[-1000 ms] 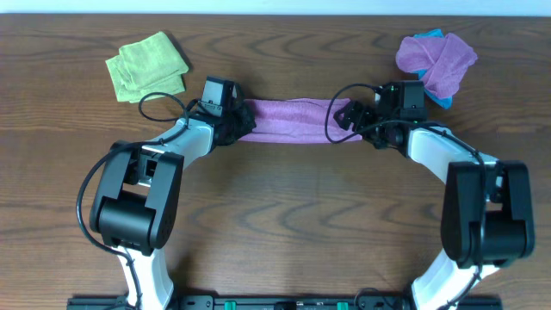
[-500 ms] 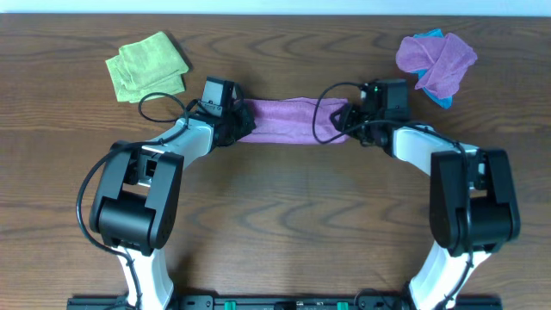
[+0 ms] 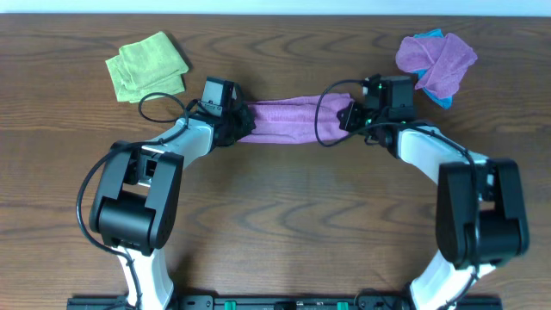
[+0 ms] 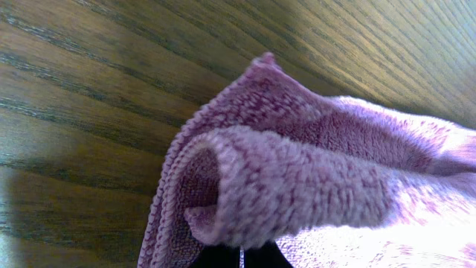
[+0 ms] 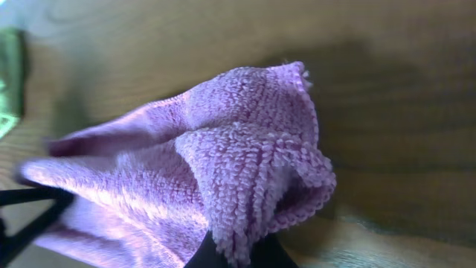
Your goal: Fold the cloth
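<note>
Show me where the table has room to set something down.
Free: wood between left arm and right arm, nearer than the cloth; far strip between green cloth and purple pile. Crowded: the cloth's ends, held by left gripper and right gripper.

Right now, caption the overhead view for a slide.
Left gripper and right gripper pinch opposite ends of the lilac cloth.

I can read no text, label, brand, number or sign in any of my views. The cloth [image 3: 288, 120] shows only plain fuzzy pile up close, the counter [image 3: 284, 224] only wood grain, and from overhead any marking on the arms is too small for me to make out.
</note>
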`<state>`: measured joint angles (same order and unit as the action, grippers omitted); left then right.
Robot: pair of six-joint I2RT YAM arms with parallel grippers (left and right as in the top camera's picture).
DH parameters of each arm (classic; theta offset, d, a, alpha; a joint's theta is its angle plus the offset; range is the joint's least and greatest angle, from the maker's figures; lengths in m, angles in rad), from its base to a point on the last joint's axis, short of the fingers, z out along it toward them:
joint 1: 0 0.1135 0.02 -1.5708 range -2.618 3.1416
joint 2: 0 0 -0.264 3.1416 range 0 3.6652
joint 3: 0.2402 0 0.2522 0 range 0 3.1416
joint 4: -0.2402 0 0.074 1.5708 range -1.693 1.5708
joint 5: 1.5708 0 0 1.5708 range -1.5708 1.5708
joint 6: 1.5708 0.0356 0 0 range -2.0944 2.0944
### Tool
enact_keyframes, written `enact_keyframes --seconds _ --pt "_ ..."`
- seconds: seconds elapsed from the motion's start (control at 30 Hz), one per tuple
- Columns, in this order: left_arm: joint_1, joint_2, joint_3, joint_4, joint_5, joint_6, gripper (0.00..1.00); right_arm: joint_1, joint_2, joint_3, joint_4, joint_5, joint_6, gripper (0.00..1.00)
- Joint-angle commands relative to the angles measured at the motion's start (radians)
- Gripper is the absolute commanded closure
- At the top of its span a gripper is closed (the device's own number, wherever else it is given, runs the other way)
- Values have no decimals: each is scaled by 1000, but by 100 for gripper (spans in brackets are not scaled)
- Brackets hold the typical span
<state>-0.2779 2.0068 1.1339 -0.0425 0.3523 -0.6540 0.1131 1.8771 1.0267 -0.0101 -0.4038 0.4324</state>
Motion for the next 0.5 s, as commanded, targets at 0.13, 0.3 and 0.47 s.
enact_keyframes --seconds 0.13,0.3,0.47 --pt "-2 14 43 -9 0 0 94 36 -41 8 -1 -14 -30 99" --pt "-2 14 47 -10 9 0 94 56 -41 36 -13 -11 -49 99" --pt "-1 -9 49 -11 112 0 94 58 -41 63 -65 31 -79 99"
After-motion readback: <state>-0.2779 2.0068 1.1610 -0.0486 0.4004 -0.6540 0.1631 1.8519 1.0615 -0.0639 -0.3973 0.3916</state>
